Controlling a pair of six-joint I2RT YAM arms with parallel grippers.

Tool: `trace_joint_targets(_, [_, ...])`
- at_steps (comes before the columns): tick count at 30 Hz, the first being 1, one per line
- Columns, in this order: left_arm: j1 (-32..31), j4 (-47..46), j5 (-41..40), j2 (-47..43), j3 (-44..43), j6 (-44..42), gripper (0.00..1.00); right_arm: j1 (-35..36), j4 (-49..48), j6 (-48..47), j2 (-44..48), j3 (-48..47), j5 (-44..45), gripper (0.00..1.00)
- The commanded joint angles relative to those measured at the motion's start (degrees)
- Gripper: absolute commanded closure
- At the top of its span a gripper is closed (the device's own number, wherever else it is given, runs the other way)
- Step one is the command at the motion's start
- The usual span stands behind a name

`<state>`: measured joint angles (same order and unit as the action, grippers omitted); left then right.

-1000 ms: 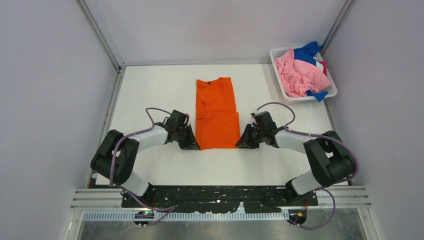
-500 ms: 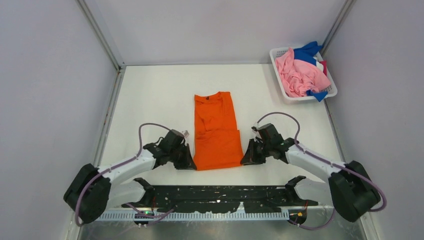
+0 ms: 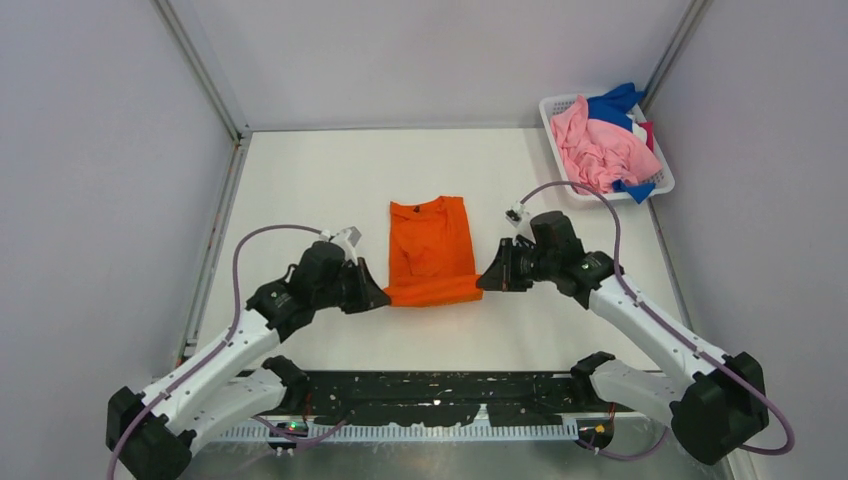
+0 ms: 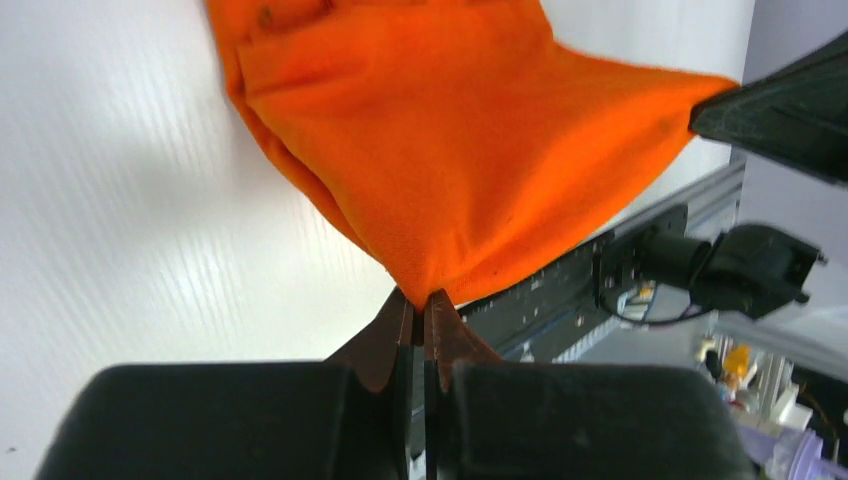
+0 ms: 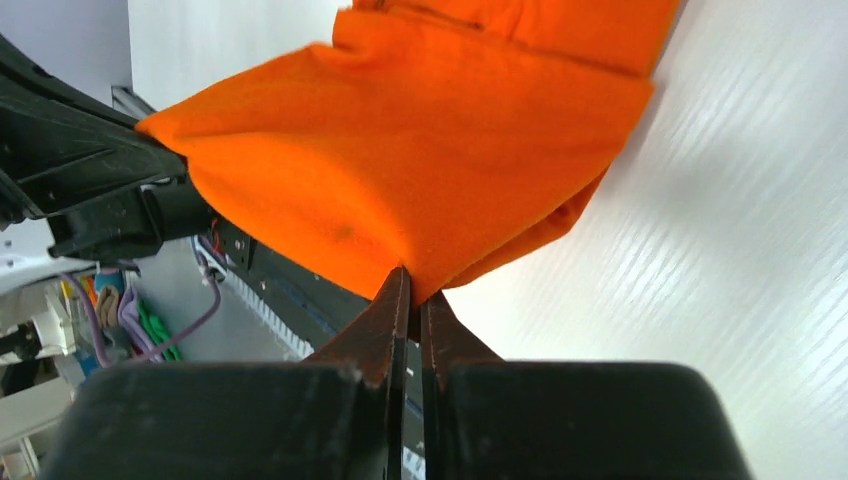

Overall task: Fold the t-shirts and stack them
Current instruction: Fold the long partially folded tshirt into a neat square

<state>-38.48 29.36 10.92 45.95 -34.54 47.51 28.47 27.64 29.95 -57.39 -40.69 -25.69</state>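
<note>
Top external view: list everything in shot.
orange t-shirt: 1, bright orange, table centre, near edge lifted at both corners
pink t-shirt: 1, pink, heaped in the basket
blue cloth: count unclear, blue, in the basket
magenta cloth: a sliver, magenta, basket's right side
basket: 1, white mesh, far right corner of the table
table: 1, white, under everything
left pincer: 1, black, shut on the orange t-shirt's near left corner
right pincer: 1, black, shut on its near right corner
</note>
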Motion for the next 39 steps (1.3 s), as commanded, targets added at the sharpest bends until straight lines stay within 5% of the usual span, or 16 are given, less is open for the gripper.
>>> trace_joint_targets(1, [6.45,-3.76,-1.33,7.20,-7.17,-2.67,1.00,-3.71,-4.79,-4.05,-6.22,-6.27,-0.76,0.95])
trace_joint_targets(9, [14.24,-1.79,1.42,21.14,-19.50,-6.60,1.00,-7.56,-8.43,-4.28,-15.92,-14.52,-2.02,0.95])
trace_joint_targets(39, [23.59,2.91,3.19,59.20,-51.36,-10.51,1.00,-15.50,-13.29,-1.60,-50.63,-40.70,-8.09,0.95])
